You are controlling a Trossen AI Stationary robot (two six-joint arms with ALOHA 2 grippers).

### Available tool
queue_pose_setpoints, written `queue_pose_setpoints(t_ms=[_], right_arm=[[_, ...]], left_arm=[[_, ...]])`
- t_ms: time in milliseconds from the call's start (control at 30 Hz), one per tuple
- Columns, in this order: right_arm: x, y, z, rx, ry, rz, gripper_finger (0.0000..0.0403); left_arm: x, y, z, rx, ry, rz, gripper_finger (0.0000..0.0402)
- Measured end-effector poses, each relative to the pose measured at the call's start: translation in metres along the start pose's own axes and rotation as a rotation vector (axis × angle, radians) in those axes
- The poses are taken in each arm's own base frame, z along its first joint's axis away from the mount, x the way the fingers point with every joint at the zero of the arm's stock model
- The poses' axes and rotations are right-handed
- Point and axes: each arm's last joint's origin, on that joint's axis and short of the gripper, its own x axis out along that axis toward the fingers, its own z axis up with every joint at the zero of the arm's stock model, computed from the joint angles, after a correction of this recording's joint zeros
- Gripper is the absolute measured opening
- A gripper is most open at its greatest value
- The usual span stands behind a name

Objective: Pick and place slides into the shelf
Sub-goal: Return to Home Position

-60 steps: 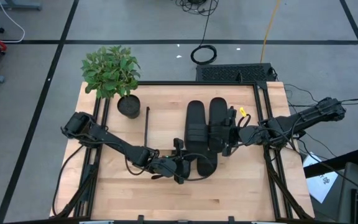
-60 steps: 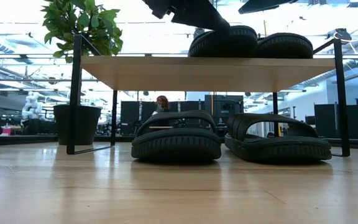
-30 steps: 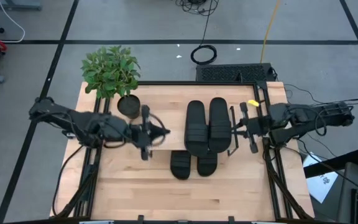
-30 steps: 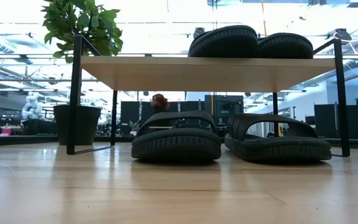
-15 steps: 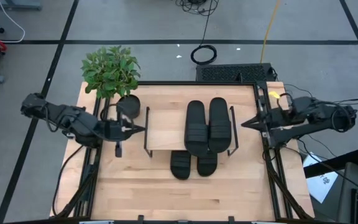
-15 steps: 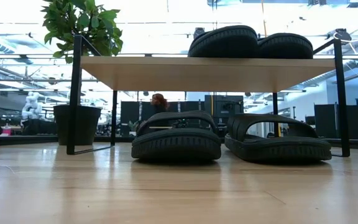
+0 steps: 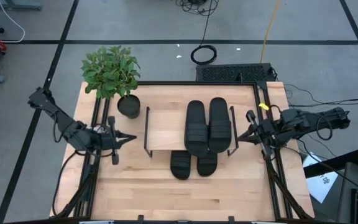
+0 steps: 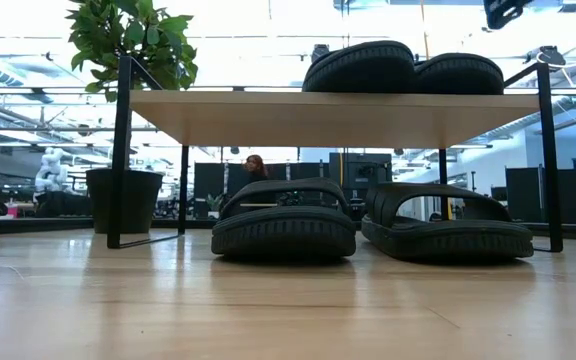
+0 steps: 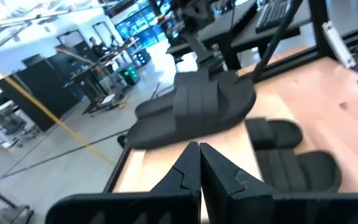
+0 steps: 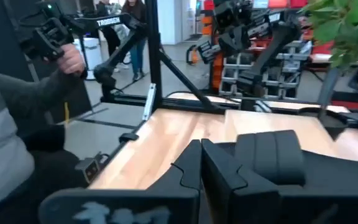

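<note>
A pale wooden table (image 7: 166,193) on a grey floor carries one shelf (image 7: 165,127), set between the two pairs of fingers, with one potted plant (image 7: 114,74) beyond the left pair. From above, the left gripper (image 7: 129,137) and right gripper (image 7: 242,137) point at the shelf from either side, both apart from it. There are four slides (image 7: 196,124), two on the board and two beneath it. At table height the count agrees, two above and two below. The left fingers (image 9: 185,174) and right fingers (image 10: 188,165) are pressed together and empty, with slides ahead of each. Placing looks finished. I judge the return home is in hand, calling only for a fold-back clear of the wire frames.
</note>
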Motion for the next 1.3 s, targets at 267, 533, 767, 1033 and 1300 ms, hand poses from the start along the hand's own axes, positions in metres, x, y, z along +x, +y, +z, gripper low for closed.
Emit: queue_pose_setpoints(t_ms=[267,533,767,1033,1300], right_arm=[[-0.013,-0.001,-0.002,-0.059,-0.062,-0.070,0.0000],[-0.013,-0.001,-0.005,-0.094,-0.053,-0.072,0.0000],[-0.013,-0.001,-0.006,-0.076,-0.052,-0.070,0.0000],[-0.005,-0.003,-0.036,-0.054,-0.034,-0.072,0.0000],[-0.013,-0.003,-0.054,-0.054,-0.110,-0.071,0.0000]], left_arm=[[-0.020,0.021,-0.034,-0.170,-0.126,0.122,0.0000],[-0.019,0.023,-0.058,-0.052,-0.367,-0.040,0.0000],[-0.008,0.021,-0.076,-0.003,-0.349,-0.205,0.0000],[-0.002,0.026,-0.092,-0.057,-0.263,-0.185,0.0000],[-0.007,0.028,-0.100,-0.090,-0.224,-0.217,0.0000]])
